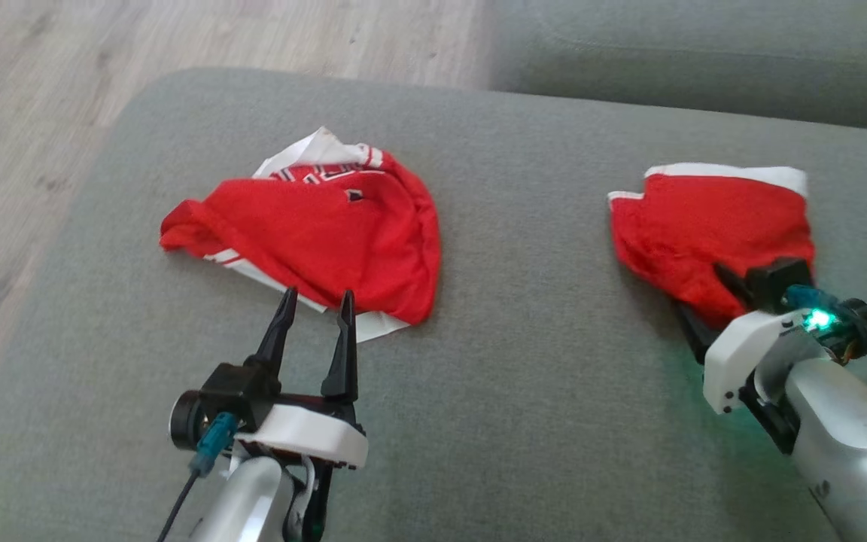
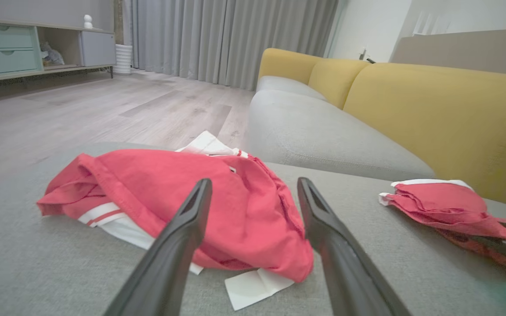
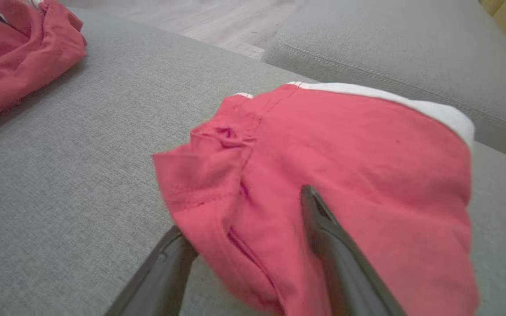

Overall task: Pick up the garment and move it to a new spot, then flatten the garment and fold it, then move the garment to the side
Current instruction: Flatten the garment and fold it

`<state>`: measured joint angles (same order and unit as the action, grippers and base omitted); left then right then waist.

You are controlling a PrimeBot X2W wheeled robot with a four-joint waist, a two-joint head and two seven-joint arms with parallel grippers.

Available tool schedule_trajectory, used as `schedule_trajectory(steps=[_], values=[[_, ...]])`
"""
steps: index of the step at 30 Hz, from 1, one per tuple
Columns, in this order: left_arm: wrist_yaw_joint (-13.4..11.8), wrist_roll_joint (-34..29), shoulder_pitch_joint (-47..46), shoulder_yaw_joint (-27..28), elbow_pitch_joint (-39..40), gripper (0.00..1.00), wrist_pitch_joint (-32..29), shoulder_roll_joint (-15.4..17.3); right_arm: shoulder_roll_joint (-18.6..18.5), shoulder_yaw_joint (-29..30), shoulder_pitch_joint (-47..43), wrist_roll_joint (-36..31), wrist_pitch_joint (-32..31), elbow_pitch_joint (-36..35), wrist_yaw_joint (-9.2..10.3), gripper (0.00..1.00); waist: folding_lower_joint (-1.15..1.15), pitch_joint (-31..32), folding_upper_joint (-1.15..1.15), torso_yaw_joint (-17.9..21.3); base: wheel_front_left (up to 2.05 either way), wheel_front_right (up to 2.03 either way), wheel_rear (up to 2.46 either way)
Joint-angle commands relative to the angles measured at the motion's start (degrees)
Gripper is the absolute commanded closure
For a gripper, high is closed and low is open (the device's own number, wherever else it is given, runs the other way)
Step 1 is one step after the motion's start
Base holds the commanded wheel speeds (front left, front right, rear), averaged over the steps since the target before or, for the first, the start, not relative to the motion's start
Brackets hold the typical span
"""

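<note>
A folded red garment with a white band [image 1: 712, 226] lies at the right of the grey cushion; I also see it in the left wrist view [image 2: 437, 199]. My right gripper [image 1: 708, 301] is at its near corner with jaws spread. In the right wrist view one finger [image 3: 323, 228] rests on top of the red cloth [image 3: 345, 145] and the other finger [image 3: 165, 263] sits under its edge. A second, crumpled red and white garment [image 1: 313, 226] lies at the left. My left gripper [image 1: 317, 295] stands open and empty just in front of it, fingers pointing at the crumpled cloth [image 2: 169, 184].
The grey cushion [image 1: 539, 361] has bare fabric between the two garments. Behind it runs a grey sofa seat [image 1: 704, 53] with yellow backrests [image 2: 446, 114]. Wooden floor [image 1: 19, 150] drops off at the cushion's left edge. A low cabinet [image 2: 16, 48] stands far off.
</note>
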<state>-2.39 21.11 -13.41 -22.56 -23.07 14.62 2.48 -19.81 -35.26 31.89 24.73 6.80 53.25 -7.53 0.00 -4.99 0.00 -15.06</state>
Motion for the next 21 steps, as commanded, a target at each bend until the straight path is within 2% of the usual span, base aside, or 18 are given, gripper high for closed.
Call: schedule_trajectory(steps=[1, 5, 9, 13, 17, 21], values=[[0.17, -0.43, -1.16, 1.84, 1.50, 0.00, 0.38, 0.40, -1.17, -1.08, 0.63, 0.38, 1.59, -1.07, 0.04, 0.00, 0.00, 1.13, 0.00, 1.18, 0.00, 0.00, 0.00], [0.14, -0.33, -0.96, 2.05, 1.45, 0.00, 0.38, 0.40, -1.54, 0.52, 0.41, 2.17, 4.15, -1.12, 0.04, 0.00, 0.00, 3.01, 0.00, 2.97, 0.00, 0.00, 0.00], [0.06, -0.14, -0.75, 2.36, 1.93, 0.00, 0.38, 0.40, -1.31, 5.61, -0.85, 4.60, 6.67, -2.36, 0.04, 0.00, 0.00, 5.02, 0.00, 4.84, 0.00, 0.00, 0.00], [-0.08, -0.03, -0.35, 2.75, 2.67, 0.00, 0.38, 0.40, -0.81, 12.19, -3.45, 4.06, 7.88, -4.70, 0.04, 0.00, 0.00, 6.56, 0.00, 6.81, 0.00, 0.00, 0.00], [-0.48, 0.10, 0.49, 3.32, 3.88, 0.00, 0.38, 0.40, 1.82, 21.47, -7.78, 0.63, 8.16, -10.92, 0.04, 0.00, 0.00, 7.22, 0.00, 8.89, 0.00, 0.00, 0.00], [-0.82, 0.03, 1.95, 3.87, 5.01, 0.00, 0.38, 0.40, 7.39, 29.88, -15.16, -5.44, 8.18, -19.94, 0.04, 0.00, 0.00, 7.44, 0.00, 10.59, 0.00, 0.00, 0.00]])
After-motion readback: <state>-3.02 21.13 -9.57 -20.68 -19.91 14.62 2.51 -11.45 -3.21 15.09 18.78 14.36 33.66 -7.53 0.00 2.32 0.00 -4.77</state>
